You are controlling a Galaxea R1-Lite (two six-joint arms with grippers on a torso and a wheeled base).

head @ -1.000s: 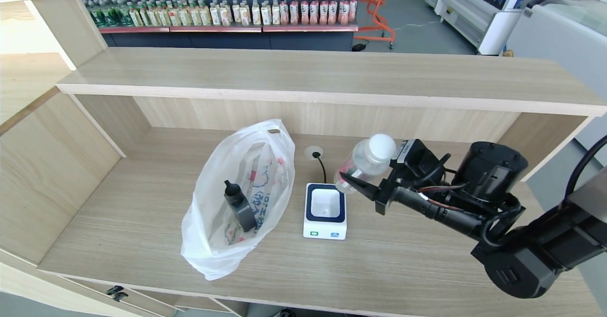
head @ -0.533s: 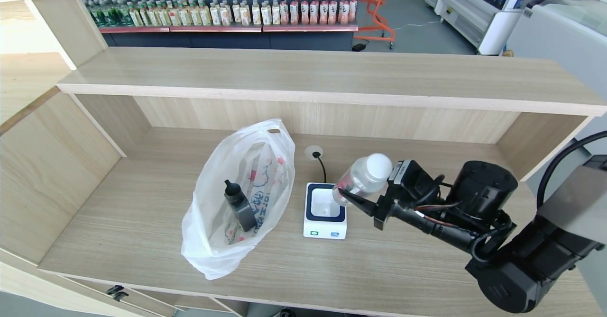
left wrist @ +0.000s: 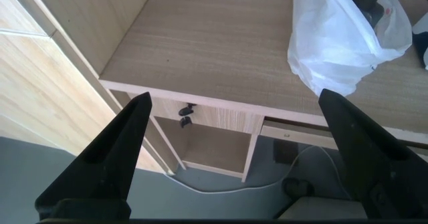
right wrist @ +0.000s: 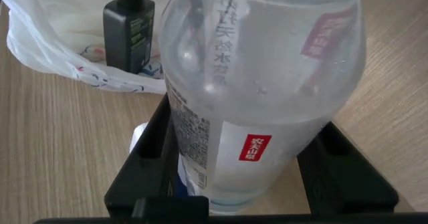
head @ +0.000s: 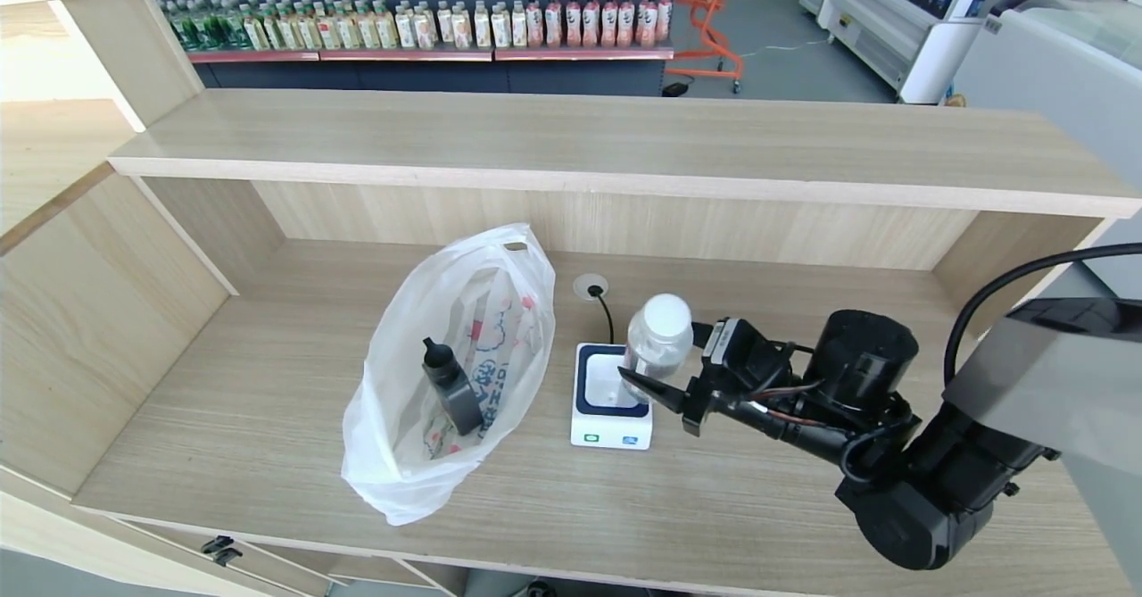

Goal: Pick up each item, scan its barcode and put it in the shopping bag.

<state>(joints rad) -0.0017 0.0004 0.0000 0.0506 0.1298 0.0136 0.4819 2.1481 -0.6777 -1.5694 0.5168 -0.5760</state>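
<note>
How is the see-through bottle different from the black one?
The clear water bottle is see-through with a white cap, held by the right gripper over the scanner. The black bottle is dark all over and lies inside the shopping bag. Both are capped bottles.

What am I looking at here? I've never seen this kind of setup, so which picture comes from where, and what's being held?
This is a two-armed robot at a wooden checkout counter. The wide picture comes from a camera on its head; the other two come from cameras on its wrists. On the counter lie a white shopping bag, with a black bottle inside, and a small white scanner. The right gripper is shut on a clear water bottle, holding it over the scanner. The left gripper is open and empty, beyond the counter's near edge.
</note>
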